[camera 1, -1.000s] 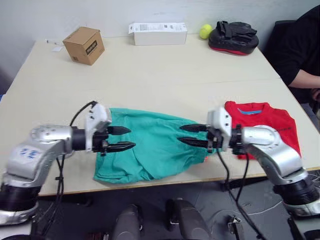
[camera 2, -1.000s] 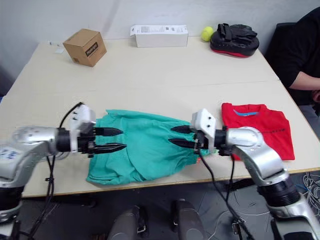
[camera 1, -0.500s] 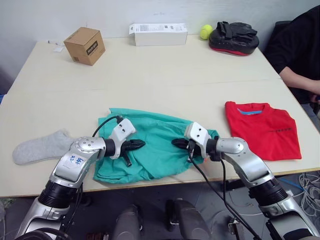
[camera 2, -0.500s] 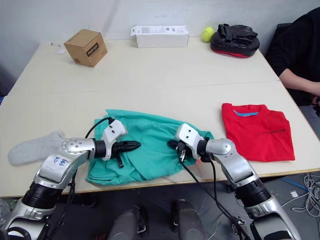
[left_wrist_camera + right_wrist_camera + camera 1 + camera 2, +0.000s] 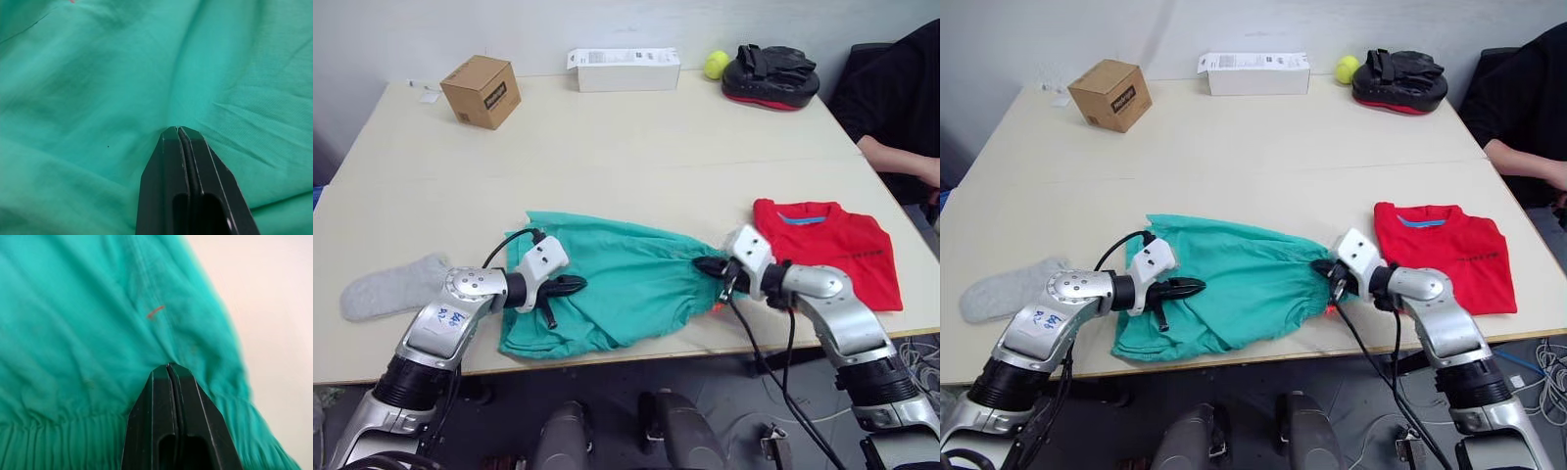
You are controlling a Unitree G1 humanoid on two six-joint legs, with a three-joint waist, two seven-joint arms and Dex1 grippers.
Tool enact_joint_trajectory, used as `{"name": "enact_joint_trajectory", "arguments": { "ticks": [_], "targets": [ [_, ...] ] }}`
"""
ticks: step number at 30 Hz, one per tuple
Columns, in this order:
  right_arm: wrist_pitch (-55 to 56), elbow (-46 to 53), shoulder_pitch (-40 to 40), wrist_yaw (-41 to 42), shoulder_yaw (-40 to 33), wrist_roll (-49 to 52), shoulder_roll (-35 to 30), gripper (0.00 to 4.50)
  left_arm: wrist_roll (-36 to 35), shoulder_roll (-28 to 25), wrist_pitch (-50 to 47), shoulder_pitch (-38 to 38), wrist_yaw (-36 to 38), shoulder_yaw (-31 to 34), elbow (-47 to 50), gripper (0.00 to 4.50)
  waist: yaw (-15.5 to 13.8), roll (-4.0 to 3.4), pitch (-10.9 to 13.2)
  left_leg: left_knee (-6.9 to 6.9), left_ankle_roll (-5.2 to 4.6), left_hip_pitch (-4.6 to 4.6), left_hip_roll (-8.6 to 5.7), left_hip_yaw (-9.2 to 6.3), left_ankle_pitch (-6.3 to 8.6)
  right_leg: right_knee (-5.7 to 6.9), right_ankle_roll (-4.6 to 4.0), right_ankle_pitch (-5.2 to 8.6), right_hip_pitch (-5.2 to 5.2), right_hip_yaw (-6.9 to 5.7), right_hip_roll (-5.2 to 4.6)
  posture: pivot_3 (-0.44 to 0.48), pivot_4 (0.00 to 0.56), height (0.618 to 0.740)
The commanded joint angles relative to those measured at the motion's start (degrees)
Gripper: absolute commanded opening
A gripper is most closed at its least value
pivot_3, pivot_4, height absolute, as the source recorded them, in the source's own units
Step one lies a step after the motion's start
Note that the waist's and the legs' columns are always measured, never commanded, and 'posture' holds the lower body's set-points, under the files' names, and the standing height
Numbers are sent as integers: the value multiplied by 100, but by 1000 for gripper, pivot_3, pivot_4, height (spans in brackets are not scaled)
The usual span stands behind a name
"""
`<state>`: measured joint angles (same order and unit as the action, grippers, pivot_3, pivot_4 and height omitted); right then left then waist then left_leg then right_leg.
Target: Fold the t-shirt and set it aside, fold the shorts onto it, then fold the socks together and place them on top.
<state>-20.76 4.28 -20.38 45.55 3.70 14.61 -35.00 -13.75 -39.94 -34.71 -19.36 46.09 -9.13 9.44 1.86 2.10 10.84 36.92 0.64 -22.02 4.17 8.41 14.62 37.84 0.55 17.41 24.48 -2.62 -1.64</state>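
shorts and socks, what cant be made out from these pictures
- shorts: in both wrist views the shut fingers hide the pinched cloth.
- socks: head views show one grey shape; one sock or two cannot be told.
- t-shirt: chest print too small to read.

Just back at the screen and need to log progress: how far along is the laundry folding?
Done: the t-shirt lies folded on the robot's right side of the table. In hand: both claws are pinched shut on the shorts, left claw at one end, right claw by the waistband; they lie spread out, not yet on the shirt. Left: one sock lies untouched at the far left.
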Motion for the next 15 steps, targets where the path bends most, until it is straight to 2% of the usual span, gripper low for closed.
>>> {"name": "enact_joint_trajectory", "arguments": {
  "ticks": [1,4,10,15],
  "targets": [
    [-358,830,-257,-111,-229,505,233,0,-10,-49,-122,73,53,73,24,38,2,0,0,-2,2,-1,2,0,-1,1,0,0,2,0,2,0,150,740],
    [-590,1174,-405,-176,190,477,553,0,-17,-8,-106,55,87,46,37,38,1,0,0,-10,7,0,5,-5,-1,2,0,0,3,-2,7,0,150,740],
    [-437,429,-584,-392,1366,-595,881,0,41,189,-30,-142,76,-24,-154,38,-26,0,0,-13,3,-9,-2,-3,0,-6,0,0,8,-3,-4,0,150,740],
    [-59,-398,-588,-805,1432,-1189,897,0,124,234,69,-197,95,-91,-229,38,-20,0,0,-14,-15,-17,-27,-1,2,-10,2,-1,11,-6,-34,0,150,740]
  ]
}}
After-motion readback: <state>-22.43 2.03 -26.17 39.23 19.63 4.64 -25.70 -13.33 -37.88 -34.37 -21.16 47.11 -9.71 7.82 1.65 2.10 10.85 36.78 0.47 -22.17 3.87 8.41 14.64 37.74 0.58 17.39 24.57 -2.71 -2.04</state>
